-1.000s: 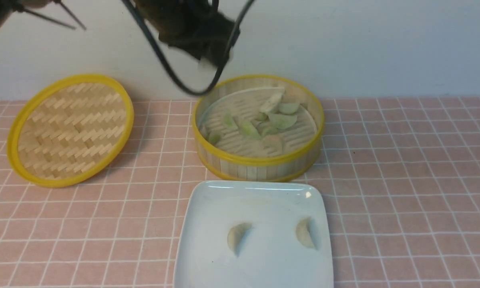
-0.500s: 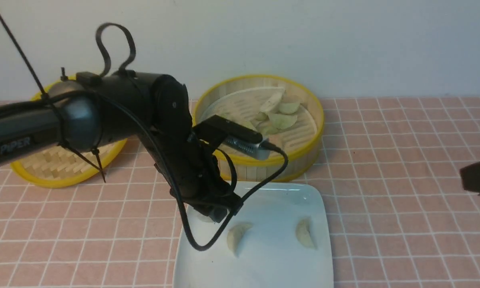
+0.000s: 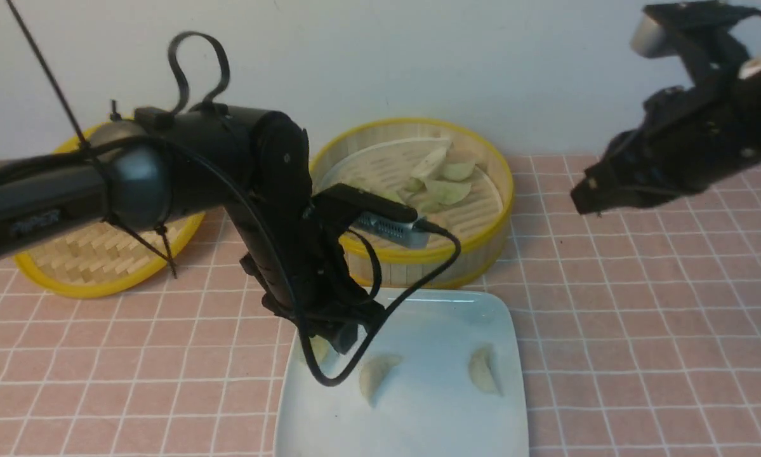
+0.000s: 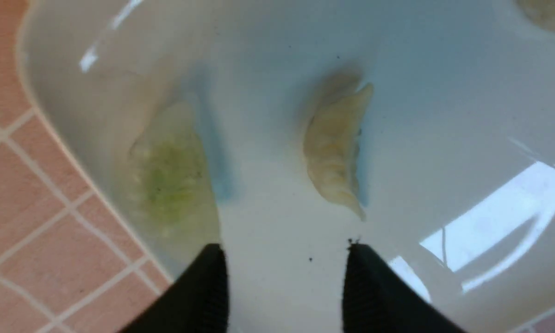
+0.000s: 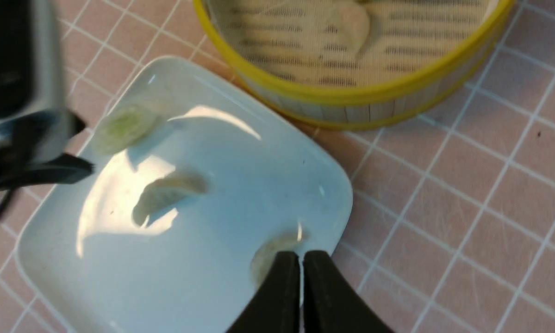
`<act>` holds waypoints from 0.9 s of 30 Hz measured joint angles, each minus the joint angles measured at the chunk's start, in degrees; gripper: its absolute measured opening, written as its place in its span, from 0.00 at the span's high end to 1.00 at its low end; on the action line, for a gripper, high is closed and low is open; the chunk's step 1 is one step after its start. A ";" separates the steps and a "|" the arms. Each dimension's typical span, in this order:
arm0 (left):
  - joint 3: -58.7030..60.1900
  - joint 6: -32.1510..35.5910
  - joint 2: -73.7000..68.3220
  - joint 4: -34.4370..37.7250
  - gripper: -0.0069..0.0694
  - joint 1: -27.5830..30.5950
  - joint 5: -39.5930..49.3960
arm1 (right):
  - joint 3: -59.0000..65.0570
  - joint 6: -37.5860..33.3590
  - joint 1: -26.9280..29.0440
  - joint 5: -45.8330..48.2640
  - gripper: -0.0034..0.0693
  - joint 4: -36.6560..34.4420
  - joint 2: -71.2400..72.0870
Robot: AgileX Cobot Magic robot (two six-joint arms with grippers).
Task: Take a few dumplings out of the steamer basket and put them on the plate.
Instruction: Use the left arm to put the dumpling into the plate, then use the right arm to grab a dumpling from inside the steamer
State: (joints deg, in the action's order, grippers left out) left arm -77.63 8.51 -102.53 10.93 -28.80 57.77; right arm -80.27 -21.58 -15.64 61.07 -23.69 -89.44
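Observation:
My left gripper hangs open just above the far left corner of the white plate; nothing sits between its fingers. A pale green dumpling lies on the plate beside one finger, partly hidden behind the gripper in the front view. Two beige dumplings also rest on the plate. Behind the plate the steamer basket holds several more dumplings. My right gripper is shut and empty, raised to the right of the basket; its shut fingertips look down over the plate's corner.
The flat woven yellow-rimmed lid lies at the far left, partly behind my left arm. A pink checked tablecloth covers the table, and a pale wall stands right behind the basket. The left arm's cable loops over the plate's left side.
My left arm came down from above the basket to the plate's far left corner, where a green dumpling now lies. My right arm moved into view at the right.

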 joint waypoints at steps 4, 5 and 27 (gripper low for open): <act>0.00 -1.14 11.09 -0.85 0.88 0.00 2.74 | -8.68 -0.17 -2.76 -1.51 0.83 1.86 -10.24; 0.00 -1.21 11.09 -0.85 0.88 0.00 2.85 | -9.17 -0.17 -2.88 -1.51 0.82 1.86 -10.81; -0.05 -6.88 51.66 -0.19 0.92 0.00 14.86 | -44.97 0.70 -7.50 -3.33 0.45 10.69 -51.67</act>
State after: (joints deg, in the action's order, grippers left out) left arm -77.68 1.63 -50.87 10.74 -28.80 72.62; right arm -125.25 -20.88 -23.14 57.74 -13.01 -141.11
